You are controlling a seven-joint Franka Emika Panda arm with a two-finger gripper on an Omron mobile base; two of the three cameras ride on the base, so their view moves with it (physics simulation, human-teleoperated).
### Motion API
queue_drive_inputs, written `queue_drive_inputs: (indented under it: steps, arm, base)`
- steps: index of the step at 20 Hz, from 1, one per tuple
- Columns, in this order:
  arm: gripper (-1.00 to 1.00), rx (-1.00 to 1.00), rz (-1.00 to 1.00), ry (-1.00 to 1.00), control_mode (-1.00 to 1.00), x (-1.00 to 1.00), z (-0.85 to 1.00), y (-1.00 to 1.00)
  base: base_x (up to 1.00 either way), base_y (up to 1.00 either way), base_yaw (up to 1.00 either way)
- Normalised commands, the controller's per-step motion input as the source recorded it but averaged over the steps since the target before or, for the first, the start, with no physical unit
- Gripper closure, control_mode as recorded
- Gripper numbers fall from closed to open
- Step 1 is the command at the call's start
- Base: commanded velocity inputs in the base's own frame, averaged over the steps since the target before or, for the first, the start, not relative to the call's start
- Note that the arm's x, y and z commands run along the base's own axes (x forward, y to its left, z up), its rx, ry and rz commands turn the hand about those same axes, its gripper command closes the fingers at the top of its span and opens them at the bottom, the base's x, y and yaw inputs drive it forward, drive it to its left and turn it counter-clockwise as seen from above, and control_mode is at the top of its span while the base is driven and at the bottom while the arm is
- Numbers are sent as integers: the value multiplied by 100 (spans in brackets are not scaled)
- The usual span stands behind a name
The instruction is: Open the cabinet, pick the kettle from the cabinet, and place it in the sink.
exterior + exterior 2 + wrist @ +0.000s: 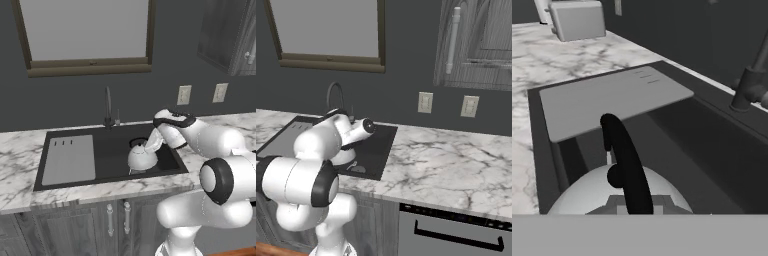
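the kettle (pixel 141 158) is held over the black sink (pixel 165 150), right of the grey drainboard (pixel 69 159), its dark arched handle (pixel 624 167) rising up. the gripper (pixel 150 145) is clamped on that handle from above. the faucet (pixel 108 107) stands behind; the cabinet (pixel 476 42) hangs upper right.

One kettle (pixel 140 157) is held over one sink (pixel 112 150), beside the sink's one drainboard (pixel 69 160). One faucet (pixel 108 107) stands behind the basin. Two wall outlets (pixel 184 94) are on the dark wall, and one window (pixel 85 35) hangs above the sink. One wall cabinet (pixel 476 45) carries one long bar handle (pixel 453 40). Two short handles (pixel 110 220) show on the low doors under the counter (pixel 446 160). One toaster (pixel 577 19) stands on the marble. One dishwasher handle (pixel 456 235) runs below the counter.
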Motion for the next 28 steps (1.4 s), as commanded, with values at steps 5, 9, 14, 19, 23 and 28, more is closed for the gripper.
queue_drive_inputs:
  steps: [5,9,14,19,23,28]
  arm:
    - [100,0,0,0,-100,22,-24,5]
    - [100,0,0,0,-100,27,-20,11]
    - [100,0,0,0,-100,31,-19,22]
    - [100,0,0,1,-100,27,-22,11]
    - [100,0,0,0,-100,31,-27,11]
    - [100,0,0,0,-100,35,-25,11]
  base:
    - [0,0,0]
    - [0,0,0]
    - [0,0,0]
    - [0,0,0]
    - [0,0,0]
    - [0,0,0]
